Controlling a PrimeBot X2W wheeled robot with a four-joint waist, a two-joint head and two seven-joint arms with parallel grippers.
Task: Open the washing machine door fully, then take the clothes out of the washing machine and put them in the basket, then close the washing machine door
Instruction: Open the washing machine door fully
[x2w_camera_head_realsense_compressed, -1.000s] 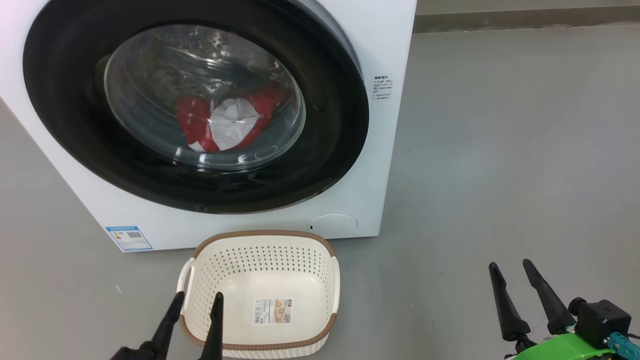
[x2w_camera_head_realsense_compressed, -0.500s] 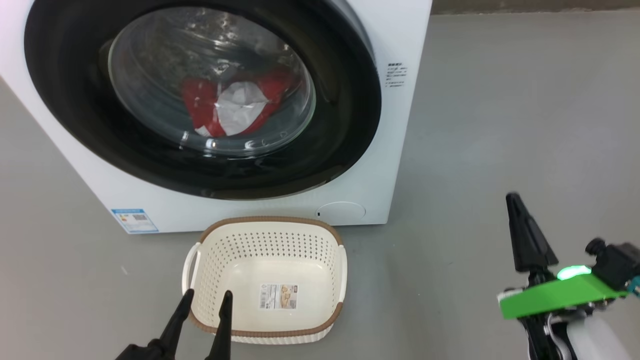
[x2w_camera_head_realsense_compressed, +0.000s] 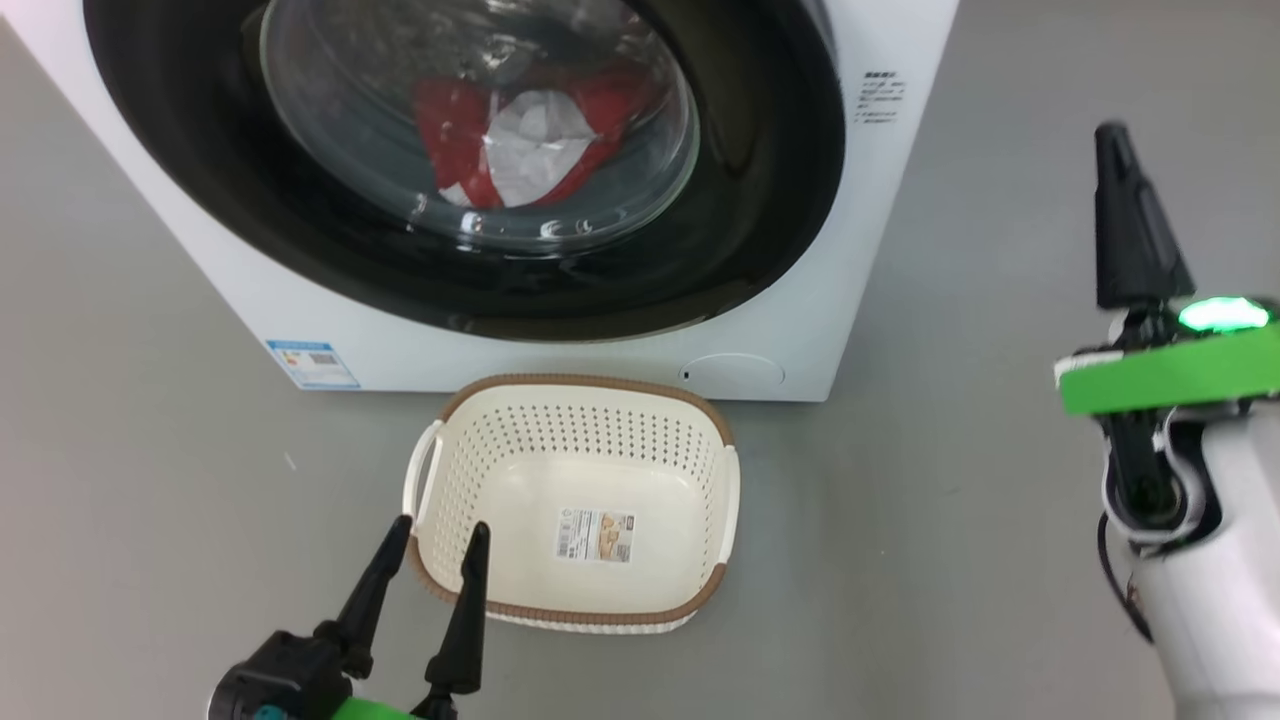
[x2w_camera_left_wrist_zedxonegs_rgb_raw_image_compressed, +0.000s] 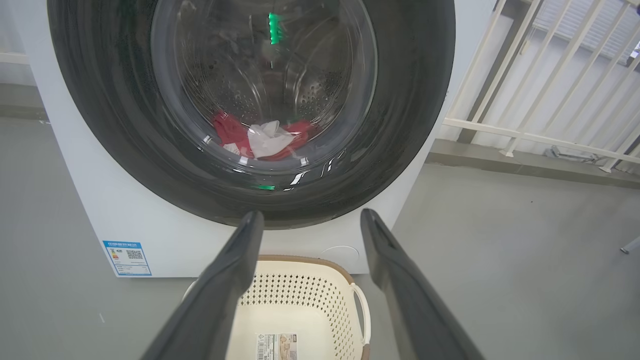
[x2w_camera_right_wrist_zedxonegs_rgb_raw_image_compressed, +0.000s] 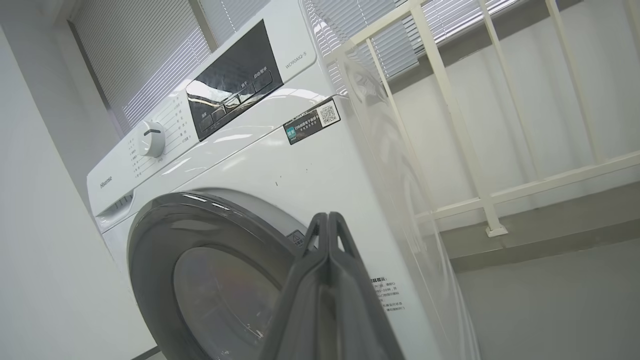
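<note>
The washing machine door (x2w_camera_head_realsense_compressed: 770, 200), glossy black around bulging glass, sits closed over red-and-white clothes (x2w_camera_head_realsense_compressed: 530, 150), beyond the wide-open, empty left tool (x2w_camera_head_realsense_compressed: 440, 527) by the basket (x2w_camera_head_realsense_compressed: 590, 383) and left of the shut, empty right tool (x2w_camera_head_realsense_compressed: 1112, 140).

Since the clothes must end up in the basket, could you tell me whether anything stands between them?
Yes: the door is shut, so its glass window stands between the clothes inside and the basket, which sits on the floor just in front of the washer. The basket's top is uncovered.
</note>
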